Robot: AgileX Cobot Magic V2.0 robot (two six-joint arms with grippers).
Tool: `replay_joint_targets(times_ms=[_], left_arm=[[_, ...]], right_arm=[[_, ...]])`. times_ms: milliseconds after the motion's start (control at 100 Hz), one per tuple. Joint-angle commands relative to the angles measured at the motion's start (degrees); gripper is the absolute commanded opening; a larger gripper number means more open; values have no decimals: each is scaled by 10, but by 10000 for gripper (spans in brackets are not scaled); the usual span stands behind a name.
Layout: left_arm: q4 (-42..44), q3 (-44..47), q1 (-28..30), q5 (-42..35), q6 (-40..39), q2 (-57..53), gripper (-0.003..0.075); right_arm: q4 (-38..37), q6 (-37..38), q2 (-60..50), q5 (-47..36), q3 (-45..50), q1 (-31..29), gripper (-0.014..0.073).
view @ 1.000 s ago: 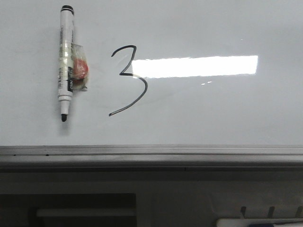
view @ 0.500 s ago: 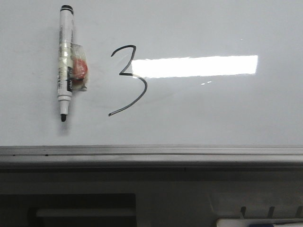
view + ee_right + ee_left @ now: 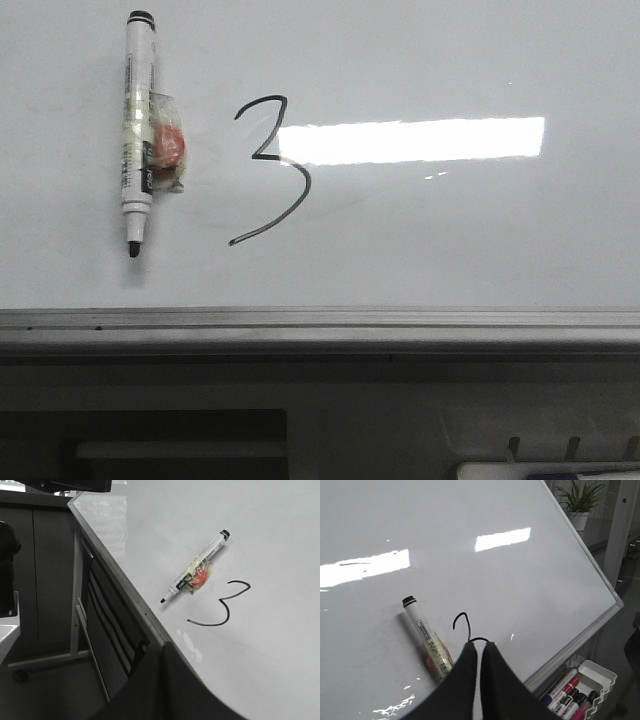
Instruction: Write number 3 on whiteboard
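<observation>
The whiteboard [image 3: 450,230] fills the upper front view, with its grey frame edge [image 3: 320,320] below. The number 3 [image 3: 258,156] is drawn in thin black line left of a bright glare. A white marker with a black cap [image 3: 138,130] sticks to the board left of the digit, tip uncapped and pointing down, with a red lump [image 3: 168,145] taped to it. No gripper shows in the front view. My left gripper [image 3: 479,644] is slightly open and empty, off the board, its tips in front of the digit [image 3: 468,625] and beside the marker [image 3: 427,640]. My right gripper [image 3: 159,645] is shut and empty by the board's frame edge, away from the marker [image 3: 197,572] and the digit [image 3: 228,611].
A white tray [image 3: 600,672] holding several coloured markers hangs below the board's lower edge. A potted plant [image 3: 580,500] stands beyond the board's corner. A dark cabinet and metal stand legs [image 3: 75,620] sit beside the board's frame.
</observation>
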Motion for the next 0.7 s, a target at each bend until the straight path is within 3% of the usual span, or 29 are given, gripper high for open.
replay_joint_targets(times_ms=[0,200,690], left_arm=[[-5,-12,0,-39,-1,4,-21],[51,7,33,-38,-1,4,-21],[63,104,374,-35,-5,-81,-21]], right_arm=[[0,1,2,-43,-16,-1,-49],[0,1,2,-43,-16,-1,-49],[0,1,2,-43,-16,-1,-49]])
